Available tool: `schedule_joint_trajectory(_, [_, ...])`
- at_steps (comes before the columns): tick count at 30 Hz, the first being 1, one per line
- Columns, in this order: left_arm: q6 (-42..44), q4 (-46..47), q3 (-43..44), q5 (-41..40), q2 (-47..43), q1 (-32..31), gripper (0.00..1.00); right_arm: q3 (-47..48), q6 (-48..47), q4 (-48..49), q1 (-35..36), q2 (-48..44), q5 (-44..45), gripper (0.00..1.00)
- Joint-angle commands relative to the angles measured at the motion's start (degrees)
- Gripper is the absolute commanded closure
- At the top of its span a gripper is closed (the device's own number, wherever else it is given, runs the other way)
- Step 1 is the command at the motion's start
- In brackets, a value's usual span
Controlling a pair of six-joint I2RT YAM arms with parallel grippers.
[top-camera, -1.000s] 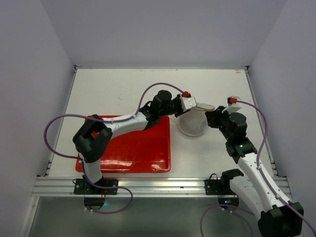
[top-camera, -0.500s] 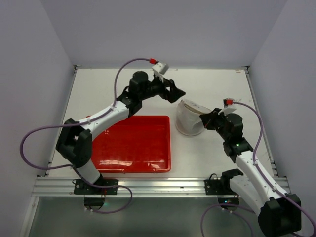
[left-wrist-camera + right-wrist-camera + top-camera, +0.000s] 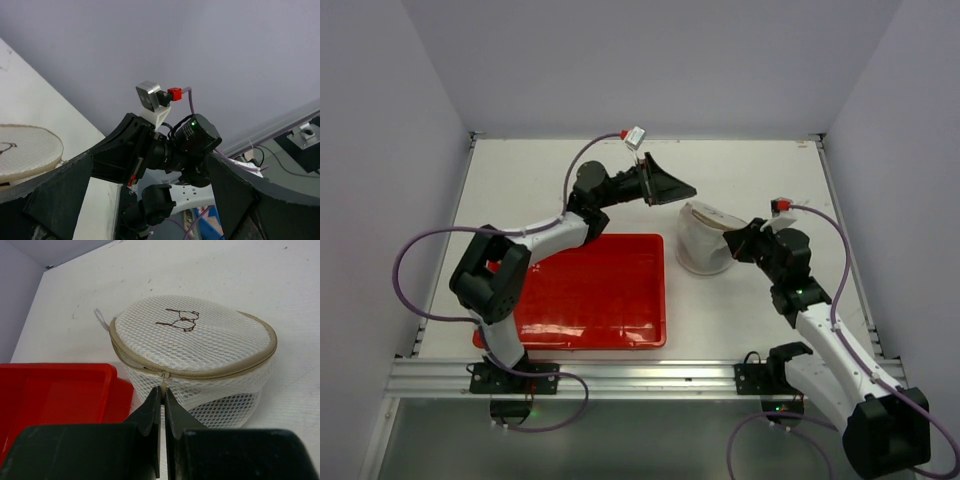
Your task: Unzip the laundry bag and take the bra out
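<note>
Zip pull (image 3: 163, 380) at bag (image 3: 195, 340) rim pinched by closed right gripper (image 3: 161, 392), for unzipping. Left gripper (image 3: 675, 188) held wide open, raised beside bag, clear.

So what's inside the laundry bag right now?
Through the mesh of the laundry bag, something dark lies low inside, probably the bra. Its shape is blurred, and the closed top hides everything else.

the tray (image 3: 590, 300) lies on the near left part of the table (image 3: 520, 180). the laundry bag (image 3: 705, 248) sits on the table just to the right of the tray's far right corner. the left gripper (image 3: 680, 189) hangs above the table, behind and left of the bag, apart from it. the right gripper (image 3: 733, 240) is at the bag's right side, at the zip pull (image 3: 164, 376) under the rim.
</note>
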Motion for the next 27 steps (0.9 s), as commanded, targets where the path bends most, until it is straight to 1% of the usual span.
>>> schedule_joint_trajectory(1, [-4.16,-3.18,-0.38,-1.14,0.25,-0.16,0.0,1.62,-0.97,-0.34,1.0,-0.53,0.71,1.0])
schedule_joint_trajectory(2, [0.81,-17.59,1.09,-3.35,-0.37,-0.43,0.0,2.49,-1.49,-1.22,1.26,-0.26,1.41,1.0])
schedule_joint_trajectory(3, [3.3,-22.7,2.24,-5.11,-0.46,-1.04,0.02,2.76,-1.76,-1.14,1.7,-0.17,2.38,1.0])
schedule_joint_trajectory(4, [5.85,-29.19,5.73,-9.13,-0.37,-2.09,0.2,2.76,-1.94,-0.62,2.4,-0.26,2.56,1.0])
schedule_joint_trajectory(5, [8.57,-38.39,6.99,-11.44,-0.11,-2.54,0.34,2.85,-1.77,0.26,2.67,-0.09,2.82,1.0])
schedule_joint_trajectory(6, [8.69,-39.79,7.52,-14.16,-0.2,-3.5,0.41,3.11,-1.76,0.35,3.28,0.09,3.09,1.0])
schedule_joint_trajectory(7, [8.16,-41.11,7.7,-15.23,-0.46,-3.85,0.39,3.55,-1.85,0.35,3.72,0.26,3.35,1.0])
schedule_joint_trajectory(8, [7.99,-44.42,8.14,-16.37,-0.63,-4.12,0.34,3.81,-1.94,0.44,4.16,0.61,3.7,1.0])
schedule_joint_trajectory(9, [8.16,-46.55,8.66,-19.77,-0.81,-4.56,0.29,3.99,-2.11,0.44,4.95,0.79,4.66,1.0])
schedule_joint_trajectory(10, [8.59,-48.74,9.89,-21.72,-1.07,-4.74,0.27,4.25,-2.2,0.44,5.39,0.88,5.11,1.0])
schedule_joint_trajectory(11, [9.03,-52.94,10.42,-24.0,-1.16,-5.0,0.29,4.69,-2.55,0.18,5.75,0.88,5.55,1.0])
schedule_joint_trajectory(12, [8.78,-53.85,10.51,-26.64,-1.16,-5.61,0.31,4.78,-2.64,0.09,6.01,0.79,5.99,1.0])
schedule_joint_trajectory(13, [7.38,-54.12,10.08,-26.93,-0.81,-5.88,0.33,5.05,-2.64,0.0,6.45,0.62,6.6,1.0])
schedule_joint_trajectory(15, [6.93,-54.21,10.34,-25.7,0.06,-6.23,0.31,5.13,-2.73,0.0,6.89,0.18,7.39,1.0])
schedule_joint_trajectory(16, [6.67,-54.48,10.69,-25.61,0.5,-6.49,0.29,5.31,-2.82,-0.17,7.33,0.27,7.57,1.0])
schedule_joint_trajectory(18, [5.96,-54.48,10.6,-26.74,0.77,-6.93,0.27,5.84,-3.43,-0.61,7.77,0.44,8.62,1.0])
schedule_joint_trajectory(19, [5.96,-56.13,10.51,-27.27,0.42,-7.28,0.24,6.1,-3.78,-0.7,8.03,0.7,8.8,1.0])
schedule_joint_trajectory(23, [5.44,-57.37,11.22,-29.83,0.07,-8.43,0.22,6.37,-4.4,-0.61,8.56,0.88,9.59,1.0])
schedule_joint_trajectory(27, [4.64,-57.38,13.76,-29.57,1.91,-9.57,0.2,6.1,-4.05,0.44,10.05,1.14,9.24,1.0])
